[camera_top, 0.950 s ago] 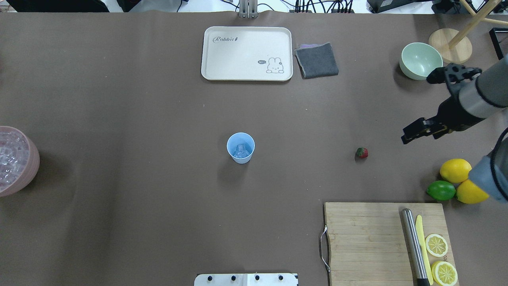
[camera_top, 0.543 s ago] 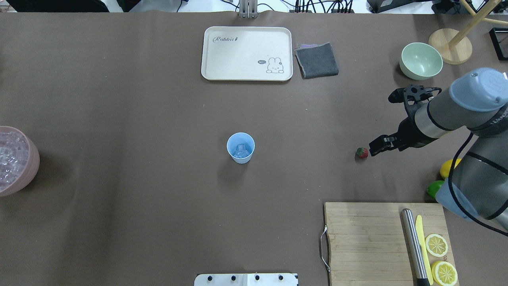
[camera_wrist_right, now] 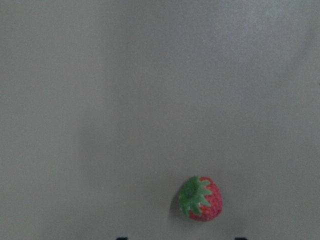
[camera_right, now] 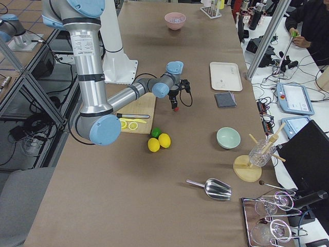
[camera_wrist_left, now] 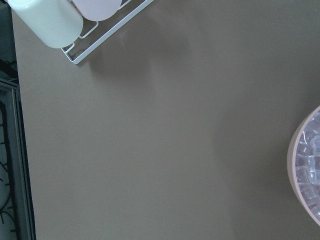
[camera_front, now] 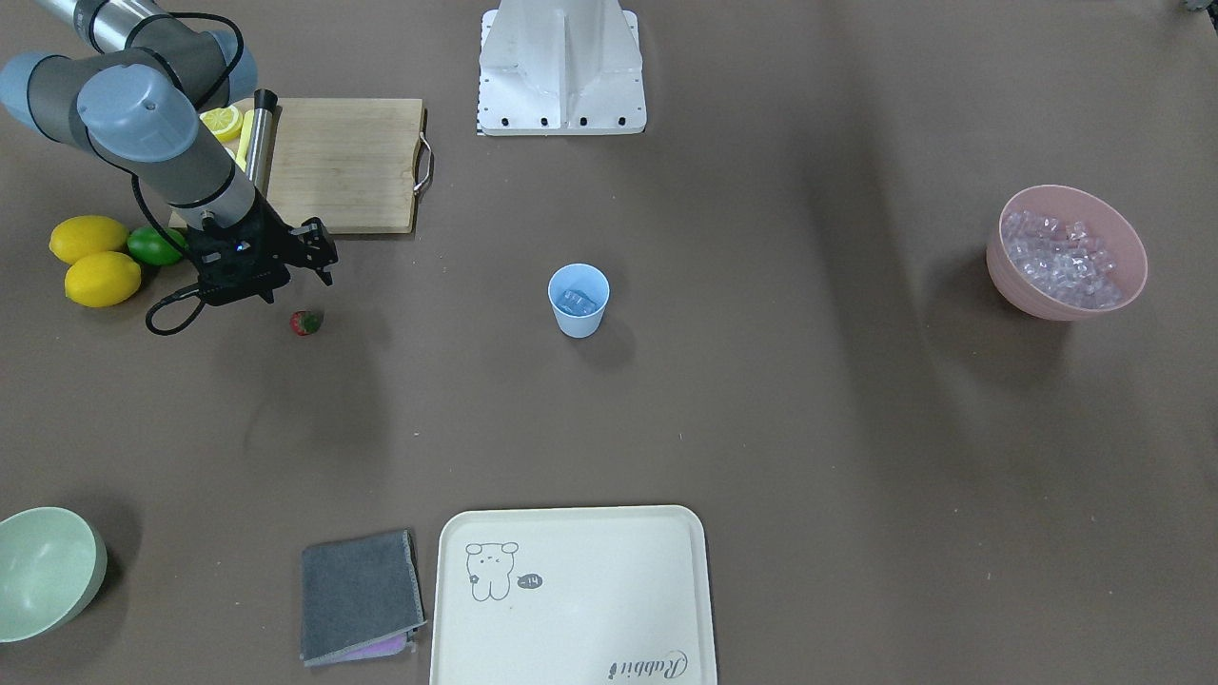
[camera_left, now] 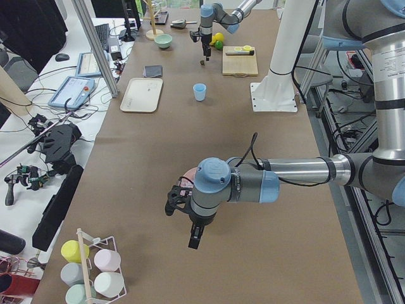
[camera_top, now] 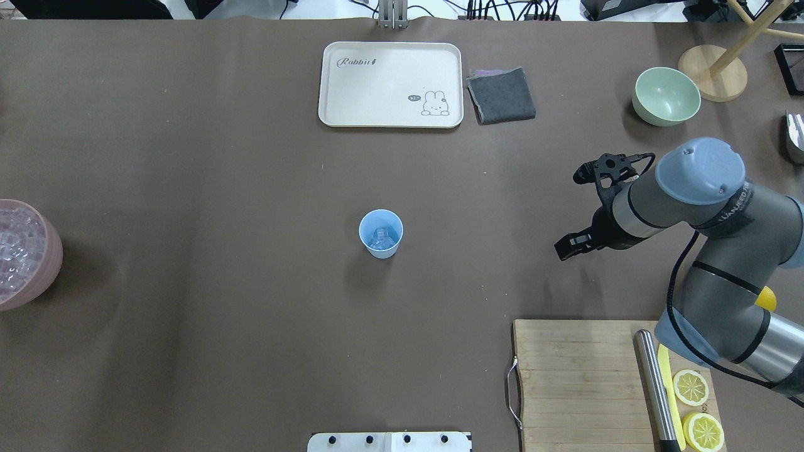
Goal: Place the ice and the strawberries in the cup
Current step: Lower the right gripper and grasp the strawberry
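The light blue cup (camera_top: 380,233) stands upright mid-table with a few ice cubes (camera_top: 381,238) in it; it also shows in the front view (camera_front: 579,301). Many more ice cubes fill the pink bowl (camera_top: 25,263) at the left edge. The strawberry (camera_front: 305,322) lies on the table, also low in the right wrist view (camera_wrist_right: 200,198). My right gripper (camera_top: 565,246) is open and empty, hovering just above the strawberry and hiding it in the overhead view. My left gripper (camera_left: 193,240) shows only in the exterior left view, beside the pink bowl; I cannot tell whether it is open or closed.
A wooden cutting board (camera_top: 578,376) with a knife and lemon slices lies at the near right. Two lemons (camera_front: 90,257) and a lime (camera_front: 152,245) sit beside it. A cream tray (camera_top: 389,85), a grey cloth (camera_top: 500,95) and a pale green bowl (camera_top: 666,96) lie along the far side.
My right arm has swung in from the right edge toward the table's middle. Its gripper now hangs over the strawberry and covers it in the overhead view. The cup has not moved.
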You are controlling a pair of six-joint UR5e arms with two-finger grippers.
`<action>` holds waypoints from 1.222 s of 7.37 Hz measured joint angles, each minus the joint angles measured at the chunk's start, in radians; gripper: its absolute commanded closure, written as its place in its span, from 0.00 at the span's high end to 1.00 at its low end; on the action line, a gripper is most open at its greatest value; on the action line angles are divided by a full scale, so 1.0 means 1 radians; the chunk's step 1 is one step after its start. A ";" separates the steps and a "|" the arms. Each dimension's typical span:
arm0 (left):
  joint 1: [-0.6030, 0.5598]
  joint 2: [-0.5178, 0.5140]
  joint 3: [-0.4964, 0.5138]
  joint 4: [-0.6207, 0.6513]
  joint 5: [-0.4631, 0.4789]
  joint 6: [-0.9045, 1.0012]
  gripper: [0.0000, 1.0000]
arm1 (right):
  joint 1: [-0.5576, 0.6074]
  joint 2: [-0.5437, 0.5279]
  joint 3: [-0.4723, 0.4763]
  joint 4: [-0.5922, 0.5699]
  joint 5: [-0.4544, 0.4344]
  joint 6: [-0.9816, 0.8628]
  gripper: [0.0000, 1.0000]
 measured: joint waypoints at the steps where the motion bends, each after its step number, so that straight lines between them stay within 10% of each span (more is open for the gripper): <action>1: 0.001 -0.001 0.001 0.000 0.000 0.000 0.97 | -0.003 0.008 -0.017 0.000 -0.026 -0.028 0.72; 7: 0.001 -0.002 0.000 -0.014 0.000 -0.048 0.97 | -0.002 0.048 -0.070 0.002 -0.060 -0.052 0.68; 9: 0.001 -0.001 0.002 -0.021 0.000 -0.050 0.97 | 0.000 0.049 -0.085 0.002 -0.066 -0.052 0.41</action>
